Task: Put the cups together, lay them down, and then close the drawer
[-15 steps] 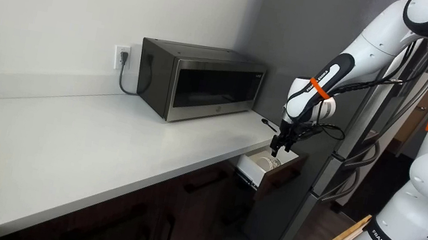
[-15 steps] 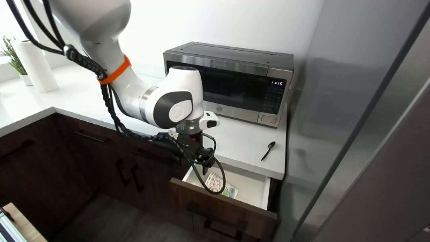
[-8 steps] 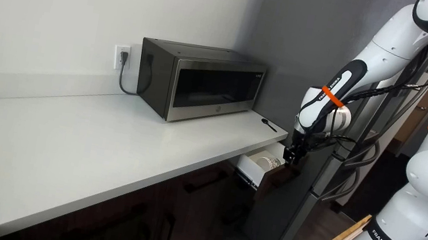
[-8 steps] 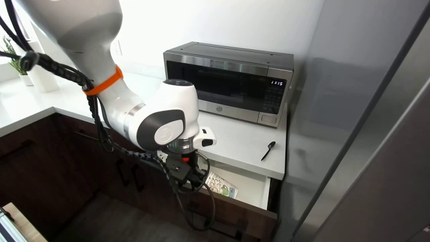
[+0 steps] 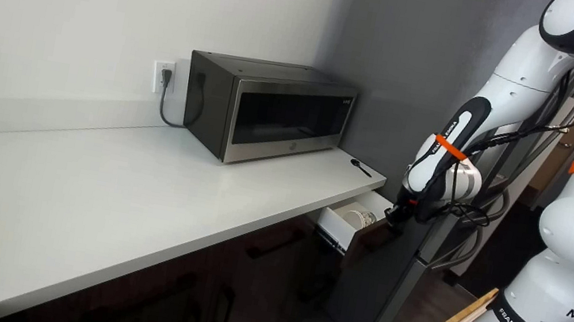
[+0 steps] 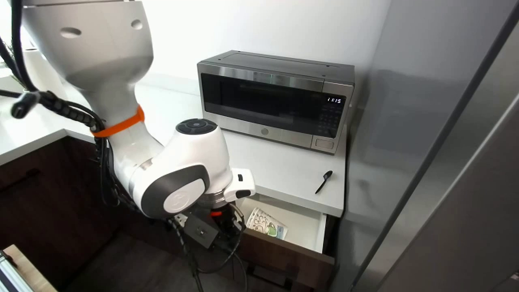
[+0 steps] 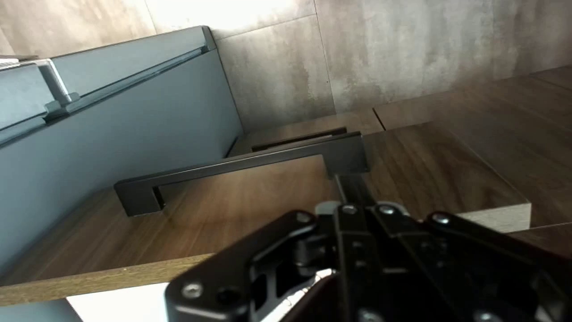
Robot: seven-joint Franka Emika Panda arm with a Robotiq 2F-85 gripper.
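Observation:
The drawer (image 6: 288, 253) stands pulled out below the counter, its dark brown front and white inside showing. In it lie the cups (image 6: 265, 224), white with a brown swirl print, tipped on their side; they show as a single shape, so I cannot count them. The same cups (image 5: 359, 218) are partly visible over the drawer side in an exterior view. My gripper (image 7: 355, 192) is shut with nothing between its fingers, at the outer face of the drawer front. It points at one end of the black handle (image 7: 241, 162); contact cannot be told. An exterior view shows the gripper (image 5: 396, 217) by the front's top edge.
A grey microwave (image 6: 279, 101) stands on the white counter (image 5: 139, 206), with a black spoon (image 6: 324, 181) near the counter's end. The grey fridge (image 5: 409, 164) rises close beside the drawer. Below are dark cabinet doors (image 5: 249, 283) with handles.
My gripper has moved from above the cups, out across the drawer front, and tilted to its outer side. The cups and the drawer have stayed where they were.

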